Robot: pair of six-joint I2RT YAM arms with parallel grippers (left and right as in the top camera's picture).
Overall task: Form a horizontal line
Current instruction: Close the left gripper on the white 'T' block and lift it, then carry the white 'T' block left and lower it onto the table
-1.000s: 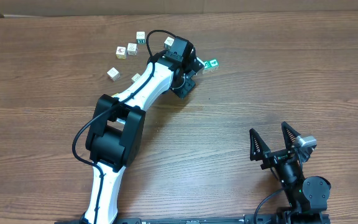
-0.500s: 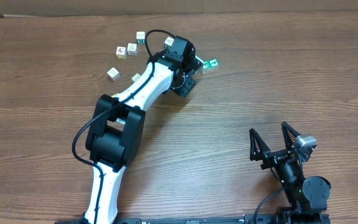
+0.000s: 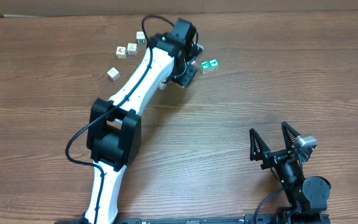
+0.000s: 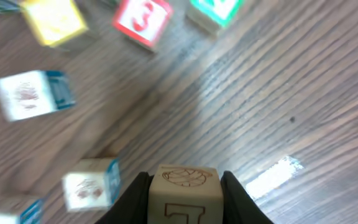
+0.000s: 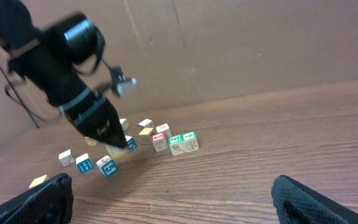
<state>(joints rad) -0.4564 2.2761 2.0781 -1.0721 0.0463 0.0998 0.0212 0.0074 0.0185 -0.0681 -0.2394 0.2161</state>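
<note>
Black jaws of my right gripper (image 3: 272,144) stand wide and empty near the base, well apart from the work. Farther out, my left gripper (image 4: 185,186) is clamped on a pale wooden cube (image 4: 185,198). The whitish cubes (image 4: 89,183) lie just ahead to its left, where I judge the row should run crosswise; beyond sit the yellow cube (image 4: 53,20), then the red cube (image 4: 142,20) and green cube (image 4: 215,11), to be left out.

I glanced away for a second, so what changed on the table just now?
The left gripper, shut on a wooden cube, rose straight up from the table. The earlier pictures don't show when it took hold. The two green cubes, the whitish cubes and the open right gripper stayed put.
</note>
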